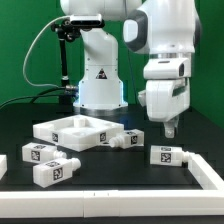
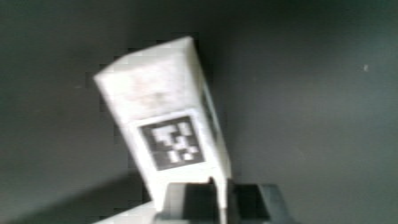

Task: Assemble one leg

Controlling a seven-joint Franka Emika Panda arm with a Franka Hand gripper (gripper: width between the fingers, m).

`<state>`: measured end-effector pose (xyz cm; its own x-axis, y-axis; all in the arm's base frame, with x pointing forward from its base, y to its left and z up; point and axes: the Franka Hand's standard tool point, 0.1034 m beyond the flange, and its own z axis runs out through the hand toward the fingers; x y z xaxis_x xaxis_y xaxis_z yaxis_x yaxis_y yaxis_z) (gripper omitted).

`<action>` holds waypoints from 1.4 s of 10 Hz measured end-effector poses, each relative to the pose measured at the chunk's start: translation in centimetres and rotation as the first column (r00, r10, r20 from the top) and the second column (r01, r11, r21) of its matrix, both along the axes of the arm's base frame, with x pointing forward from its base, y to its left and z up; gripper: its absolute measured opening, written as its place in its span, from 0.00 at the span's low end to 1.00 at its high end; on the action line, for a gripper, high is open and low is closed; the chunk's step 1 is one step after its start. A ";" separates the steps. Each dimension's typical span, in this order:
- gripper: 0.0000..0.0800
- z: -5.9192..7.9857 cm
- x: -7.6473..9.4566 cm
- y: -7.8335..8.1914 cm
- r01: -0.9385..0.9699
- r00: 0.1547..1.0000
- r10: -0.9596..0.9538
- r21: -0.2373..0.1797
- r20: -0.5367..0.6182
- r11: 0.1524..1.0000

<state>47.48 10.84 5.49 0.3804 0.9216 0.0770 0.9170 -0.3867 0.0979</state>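
A white leg [image 1: 168, 155] with a black-and-white tag lies on the black table at the exterior view's right. My gripper [image 1: 170, 128] hangs just above it, fingers pointing down. In the wrist view the same leg [image 2: 169, 105] stretches away from my gripper [image 2: 235, 200], tag face up. The dark fingers [image 2: 196, 205] stand close together with only a thin slit between them, and nothing shows held in it. The leg's near end reaches the fingertips; I cannot tell whether they touch it. Another leg [image 1: 130, 138] lies beside the panel, and two more [image 1: 42, 152] [image 1: 56, 172] lie at the left front.
The large white square tray-like panel [image 1: 60, 132] lies at the middle left. White frame pieces edge the table at the right front [image 1: 208, 172] and far left [image 1: 3, 165]. The arm's white base [image 1: 98, 80] stands behind the panel.
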 end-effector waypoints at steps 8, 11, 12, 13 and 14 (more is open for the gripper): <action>0.81 -4.7 1.0 -0.3 -0.091 0.995 0.091 0.002 -0.041 0.996; 0.80 -4.7 1.0 -0.3 -0.091 0.995 0.091 0.002 -0.042 0.996; 0.66 -4.7 0.9 -0.2 -0.093 0.995 0.093 0.002 -0.043 0.996; 0.66 -4.5 -0.2 0.8 -0.140 0.989 0.140 0.004 -0.038 0.990; 0.42 -4.0 -1.8 1.9 -0.194 0.981 0.194 0.011 -0.030 0.981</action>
